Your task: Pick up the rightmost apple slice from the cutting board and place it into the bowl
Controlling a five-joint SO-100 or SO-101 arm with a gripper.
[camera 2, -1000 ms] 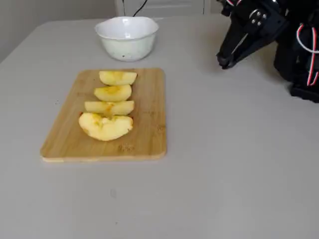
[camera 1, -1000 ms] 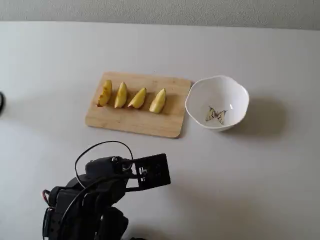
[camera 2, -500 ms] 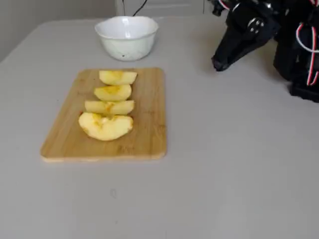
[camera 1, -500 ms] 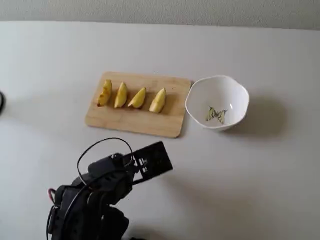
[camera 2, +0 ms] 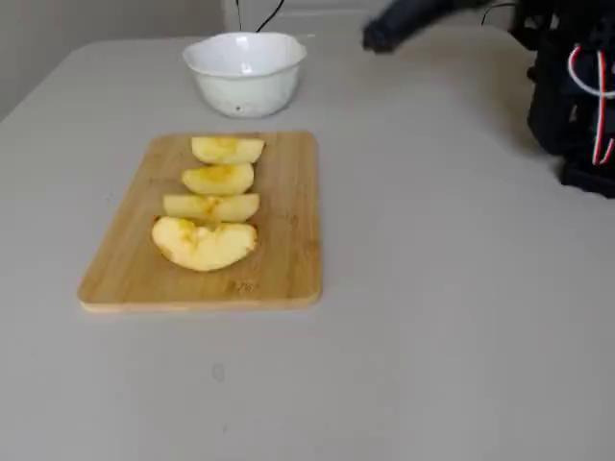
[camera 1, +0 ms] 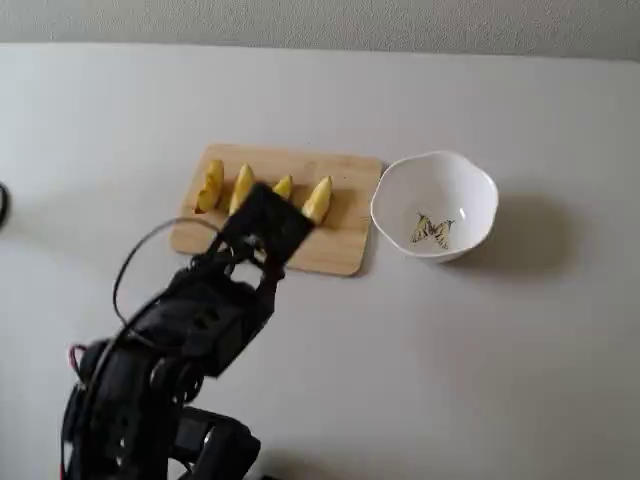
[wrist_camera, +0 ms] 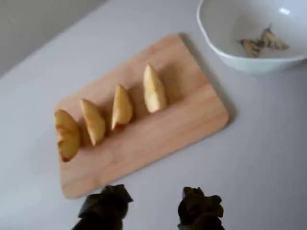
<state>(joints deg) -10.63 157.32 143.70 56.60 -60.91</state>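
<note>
Four apple slices lie in a row on the cutting board [camera 1: 345, 245] [wrist_camera: 192, 115] [camera 2: 283, 240]. The rightmost apple slice [wrist_camera: 154, 88] [camera 1: 319, 199], pale yellow, is the one nearest the bowl [camera 1: 470, 190] [wrist_camera: 216, 28] [camera 2: 245, 86]; in a fixed view it is the top slice [camera 2: 227, 149]. My gripper [wrist_camera: 152, 208] is open and holds nothing, hovering off the board's near edge in the wrist view. From behind, its dark head [camera 1: 268, 222] covers part of the board. It shows blurred at the top of a fixed view [camera 2: 380, 36]. The bowl holds no slice, only its butterfly print.
The other three slices [wrist_camera: 122, 105] [wrist_camera: 93, 120] [wrist_camera: 67, 135] lie left of the rightmost one in the wrist view. The arm's base and cables [camera 2: 577, 96] stand at the right edge of a fixed view. Grey tabletop surrounds the board.
The gripper has swung up and leftward in the fixed view, from right of the board toward the bowl's right side, and is motion-blurred. Slices, board and bowl have not moved.
</note>
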